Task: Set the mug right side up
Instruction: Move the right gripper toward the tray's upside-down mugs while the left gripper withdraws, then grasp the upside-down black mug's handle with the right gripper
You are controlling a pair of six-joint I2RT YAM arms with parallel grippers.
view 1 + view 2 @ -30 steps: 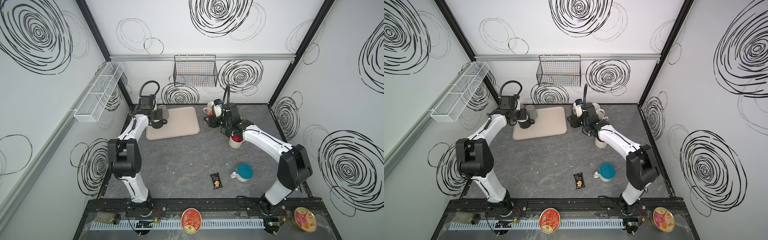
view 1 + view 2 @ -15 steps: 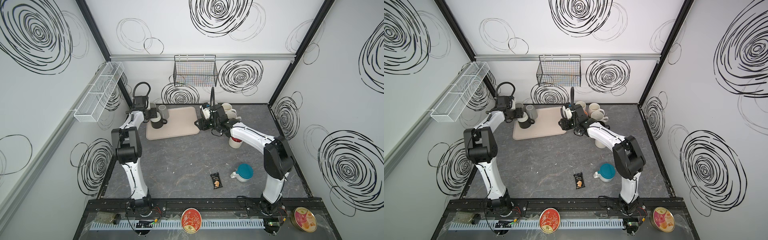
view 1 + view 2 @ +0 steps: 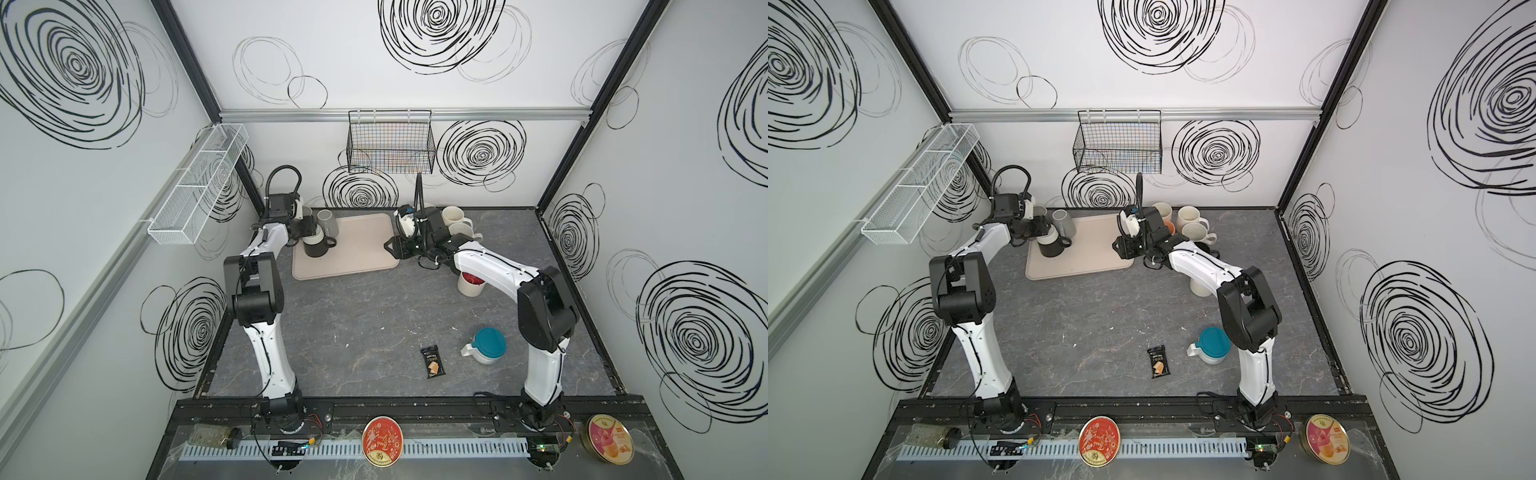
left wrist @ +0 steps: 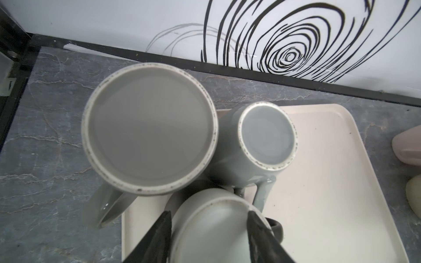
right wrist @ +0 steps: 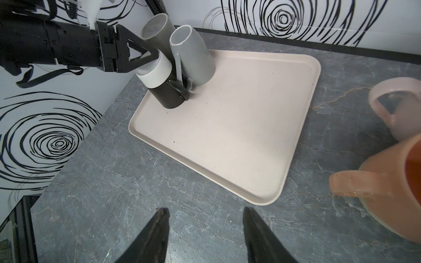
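A black mug with a white base stands upside down at the back left corner of the beige tray. My left gripper is closing on its white band, one finger at each side. In the left wrist view the mug's base fills the gap between the fingers. My right gripper hangs open over bare table beside the tray's right edge, holding nothing.
Two grey mugs stand upside down right behind the black one, touching it. Cream mugs, an orange mug and a pink mug crowd the back right. A teal-lidded jug and a snack packet lie nearer the front.
The left jaws have narrowed onto the black-and-white mug. The right gripper has swung left, away from the mugs at the back right to the tray's right edge.
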